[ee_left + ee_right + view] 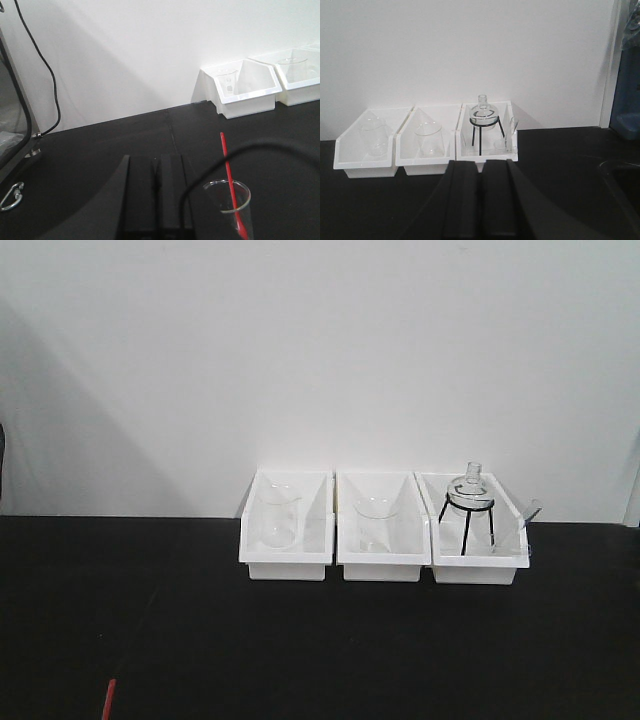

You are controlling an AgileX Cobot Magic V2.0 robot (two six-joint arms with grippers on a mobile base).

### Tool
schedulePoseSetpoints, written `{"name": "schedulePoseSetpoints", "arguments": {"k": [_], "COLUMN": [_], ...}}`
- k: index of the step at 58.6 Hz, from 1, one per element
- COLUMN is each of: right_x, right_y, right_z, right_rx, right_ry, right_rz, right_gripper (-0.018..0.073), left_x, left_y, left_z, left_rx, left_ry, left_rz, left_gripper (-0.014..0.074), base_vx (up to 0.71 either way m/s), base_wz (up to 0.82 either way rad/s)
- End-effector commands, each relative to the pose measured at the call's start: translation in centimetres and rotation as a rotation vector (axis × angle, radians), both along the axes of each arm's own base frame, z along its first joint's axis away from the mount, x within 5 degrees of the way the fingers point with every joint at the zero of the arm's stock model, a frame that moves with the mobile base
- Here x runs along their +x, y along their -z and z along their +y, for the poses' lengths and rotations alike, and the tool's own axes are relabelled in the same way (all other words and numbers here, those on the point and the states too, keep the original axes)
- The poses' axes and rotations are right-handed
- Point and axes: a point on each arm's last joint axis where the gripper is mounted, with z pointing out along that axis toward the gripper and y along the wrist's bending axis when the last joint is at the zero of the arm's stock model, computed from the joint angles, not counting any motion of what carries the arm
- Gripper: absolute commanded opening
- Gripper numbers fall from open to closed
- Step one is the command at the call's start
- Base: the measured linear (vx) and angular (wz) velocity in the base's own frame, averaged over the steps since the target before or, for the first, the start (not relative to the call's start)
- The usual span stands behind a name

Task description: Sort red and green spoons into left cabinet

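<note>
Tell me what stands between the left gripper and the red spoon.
The red spoon stands bowl-down in a clear beaker beside the left gripper, so glass rings its lower part. A black cable arcs across its handle. Nothing else visible intervenes.

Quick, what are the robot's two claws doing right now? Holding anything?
Left gripper: closed, holding nothing.
Right gripper: closed, holding nothing.
</note>
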Motion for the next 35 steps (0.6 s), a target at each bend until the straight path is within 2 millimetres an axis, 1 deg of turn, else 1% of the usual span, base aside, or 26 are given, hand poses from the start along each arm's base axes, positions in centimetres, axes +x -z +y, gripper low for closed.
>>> {"name": "schedulePoseSetpoints", "arguments": {"k": [1,7,13,17,21,24,29,35], "right_x": [-0.11,-0.11,-0.11,-0.11,-0.11,-0.11,-0.11,-0.11], "right_y": [-1.94,-1.90,-1.91,-1.91,-1.91,-1.92,-1.93,-1.95], "right_z": [-0.08,-0.08,-0.08,-0.08,-0.08,-0.08,-0.08,-0.08], "right_rx": [-0.001,-0.001,-0.001,-0.001,-0.001,-0.001,-0.001,-0.001], "right_ry": [0.005,0.005,0.005,0.005,0.005,0.005,0.005,0.005], "right_rz": [-0.113,-0.109,-0.110,-0.110,-0.110,-0.111,-0.113,-0.115], "right_gripper": [0.0308,0.0474,0.0594,0.0651,0.0681,0.0687,0.0677,0.0654], "left_x": [-0.13,-0.13,-0.13,-0.13,-0.13,-0.13,-0.13,-0.23], "left_y": [-0.29,-0.29,-0.29,-0.29,-0.29,-0.29,-0.29,-0.98], "left_z": [-0.02,-0.02,-0.02,-0.02,-0.02,-0.02,-0.02,-0.02], "left_rx": [-0.018,-0.018,-0.018,-0.018,-0.018,-0.018,-0.018,-0.021], "left_ry": [0.005,0.005,0.005,0.005,0.005,0.005,0.005,0.006], "left_rz": [-0.082,-0.082,-0.082,-0.082,-0.082,-0.083,-0.083,-0.135], "left_gripper": [0.0000,0.0000,0.0000,0.0000,0.0000,0.0000,0.0000,0.0000], "base_vx": [0.00,0.00,0.00,0.00,0.00,0.00,0.00,0.00], "base_wz": [0.00,0.00,0.00,0.00,0.00,0.00,0.00,0.00]}}
